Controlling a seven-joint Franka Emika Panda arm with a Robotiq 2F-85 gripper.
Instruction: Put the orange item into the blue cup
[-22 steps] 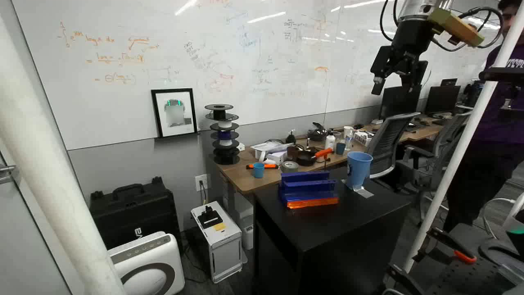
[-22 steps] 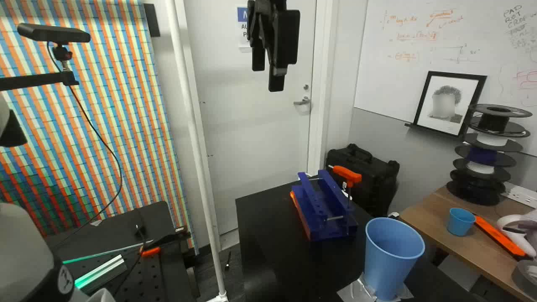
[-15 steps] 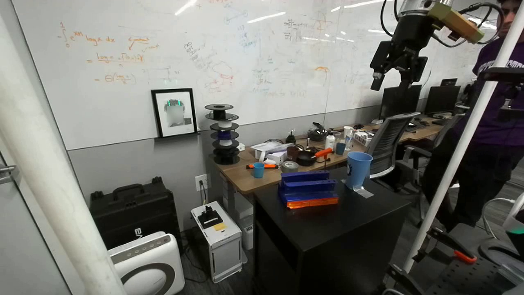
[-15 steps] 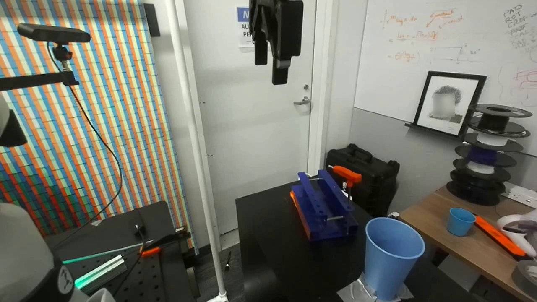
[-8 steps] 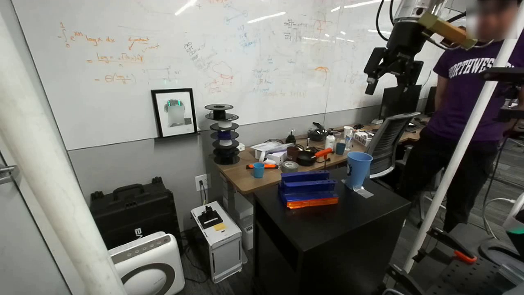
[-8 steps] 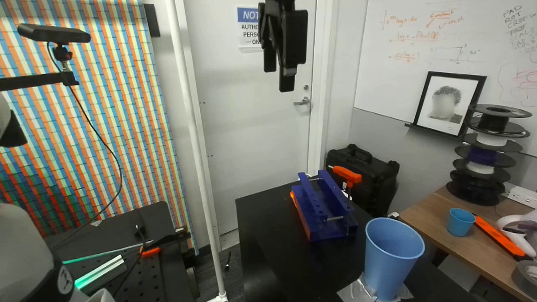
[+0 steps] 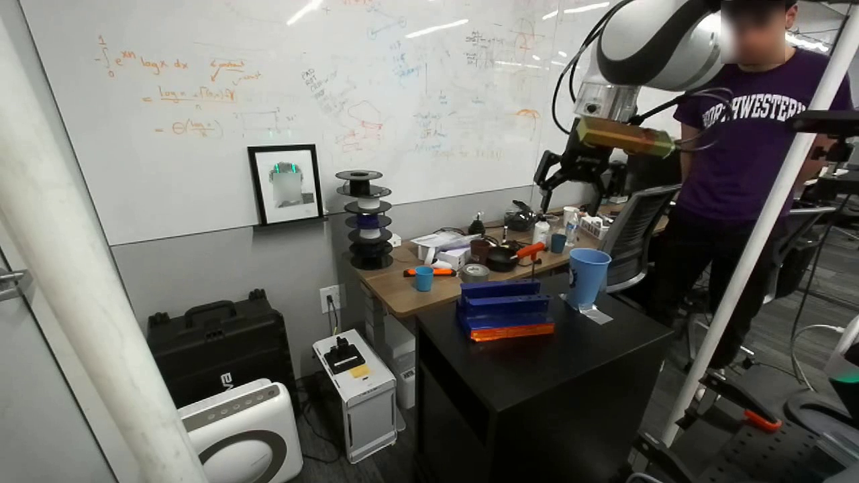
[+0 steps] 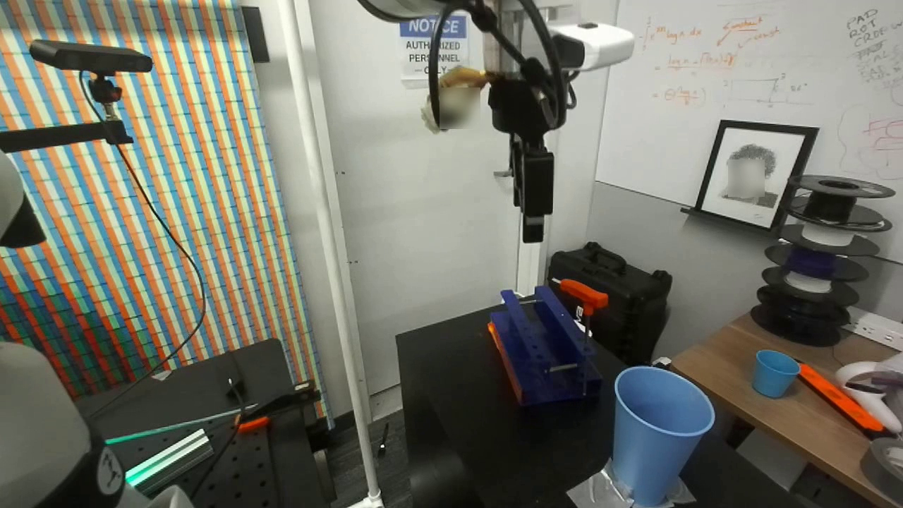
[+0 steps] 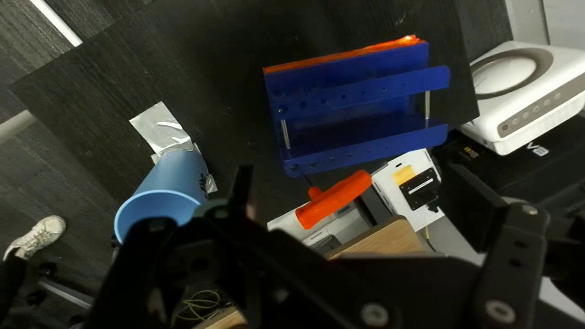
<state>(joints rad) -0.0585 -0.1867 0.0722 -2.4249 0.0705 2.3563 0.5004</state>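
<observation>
The orange item is an orange T-handle tool [image 7: 530,250] whose thin dark shaft stands upright at a blue rack [image 7: 503,305]; it also shows in an exterior view [image 8: 585,293] and in the wrist view [image 9: 333,199]. The tall light-blue cup [image 7: 588,278] stands upright near the rack, taped to the black table; it shows too in an exterior view [image 8: 659,437] and the wrist view [image 9: 171,180]. No contents show in it. My gripper [image 7: 570,203] is open and empty, in the air above the tool and apart from it. In the wrist view the orange handle lies between the fingers [image 9: 358,194].
The black table [image 7: 537,369] holds the rack, which has an orange base edge. A wooden desk [image 8: 719,367] beside it carries a small blue cup [image 8: 774,372], an orange knife and clutter. A person [image 7: 751,154] stands behind the arm. A white pole [image 7: 738,282] stands nearby.
My gripper has come down toward the rack and tool, moving left in an exterior view and right in another. It stays open. The person has moved left in an exterior view, behind the arm. Tool and cup have not moved.
</observation>
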